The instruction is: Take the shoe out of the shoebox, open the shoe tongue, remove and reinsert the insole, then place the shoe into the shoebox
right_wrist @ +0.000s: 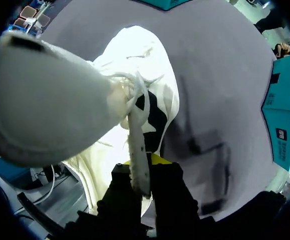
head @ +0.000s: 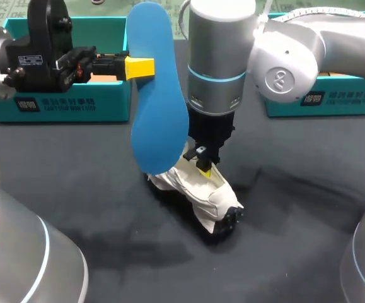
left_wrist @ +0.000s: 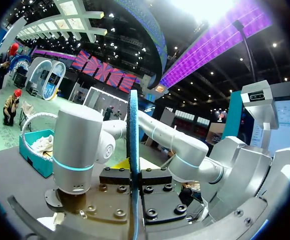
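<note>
A white shoe (head: 198, 189) with a black sole lies on the dark table, near the middle. My right gripper (head: 204, 168) comes straight down into its opening. It is shut on the shoe's tongue (right_wrist: 137, 150), a white strip pinched between its fingers, with the shoe (right_wrist: 139, 55) spread out beyond. My left gripper (head: 139, 67) is up at the back left, shut on the blue insole (head: 157, 95). The insole hangs upright, its lower end just above the shoe. The left wrist view has the insole (left_wrist: 133, 145) edge-on between the left gripper's (left_wrist: 133, 172) closed fingers.
A teal shoebox (head: 62, 104) stands at the back left behind my left gripper. A second teal box (head: 333, 95) stands at the back right under my right arm, also in the right wrist view (right_wrist: 285, 115). Dark tabletop lies in front of the shoe.
</note>
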`<action>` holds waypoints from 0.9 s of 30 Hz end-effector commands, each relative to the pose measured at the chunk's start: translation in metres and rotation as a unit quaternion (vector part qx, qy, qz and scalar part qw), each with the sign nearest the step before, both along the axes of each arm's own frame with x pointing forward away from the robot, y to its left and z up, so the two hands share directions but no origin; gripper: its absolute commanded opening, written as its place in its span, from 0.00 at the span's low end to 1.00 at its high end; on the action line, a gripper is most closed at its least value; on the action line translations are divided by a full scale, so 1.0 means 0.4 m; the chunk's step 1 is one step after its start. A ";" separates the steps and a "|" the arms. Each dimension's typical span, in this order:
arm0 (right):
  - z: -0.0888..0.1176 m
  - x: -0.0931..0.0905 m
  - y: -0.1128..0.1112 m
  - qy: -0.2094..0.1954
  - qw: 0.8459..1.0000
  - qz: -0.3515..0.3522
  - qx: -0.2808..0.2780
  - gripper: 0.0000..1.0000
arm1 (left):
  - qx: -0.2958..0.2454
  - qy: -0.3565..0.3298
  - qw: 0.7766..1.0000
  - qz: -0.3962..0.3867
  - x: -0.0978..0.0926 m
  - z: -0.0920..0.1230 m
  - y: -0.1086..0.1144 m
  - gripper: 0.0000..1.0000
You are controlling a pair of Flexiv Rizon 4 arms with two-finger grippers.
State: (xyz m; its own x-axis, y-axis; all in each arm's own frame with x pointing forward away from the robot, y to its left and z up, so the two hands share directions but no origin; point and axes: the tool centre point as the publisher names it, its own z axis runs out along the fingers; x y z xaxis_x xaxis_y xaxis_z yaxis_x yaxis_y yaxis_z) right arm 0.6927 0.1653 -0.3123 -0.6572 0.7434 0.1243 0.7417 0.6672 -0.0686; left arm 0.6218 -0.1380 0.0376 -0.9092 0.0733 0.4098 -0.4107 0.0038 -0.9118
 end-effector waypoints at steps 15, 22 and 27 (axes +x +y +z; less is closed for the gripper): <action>-0.035 -0.118 -0.050 -0.067 0.945 -0.316 0.049 0.00 | 0.001 0.000 1.000 -0.001 0.002 0.000 -0.002 0.00; -0.035 -0.118 -0.050 -0.067 0.945 -0.316 0.049 0.00 | 0.001 0.000 1.000 -0.001 0.002 0.000 -0.002 0.00; -0.061 -0.104 -0.027 -0.060 0.949 -0.305 0.051 0.00 | 0.001 0.000 1.000 -0.001 0.002 0.000 -0.002 0.00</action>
State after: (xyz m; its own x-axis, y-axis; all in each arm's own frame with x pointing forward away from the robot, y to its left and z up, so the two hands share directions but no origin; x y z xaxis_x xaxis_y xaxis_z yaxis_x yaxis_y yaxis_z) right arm 0.6486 0.1494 -0.3277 -0.1127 0.9811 0.1571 0.9912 0.0999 0.0871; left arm 0.6217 -0.1380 0.0376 -0.9092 0.0734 0.4098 -0.4106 0.0039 -0.9118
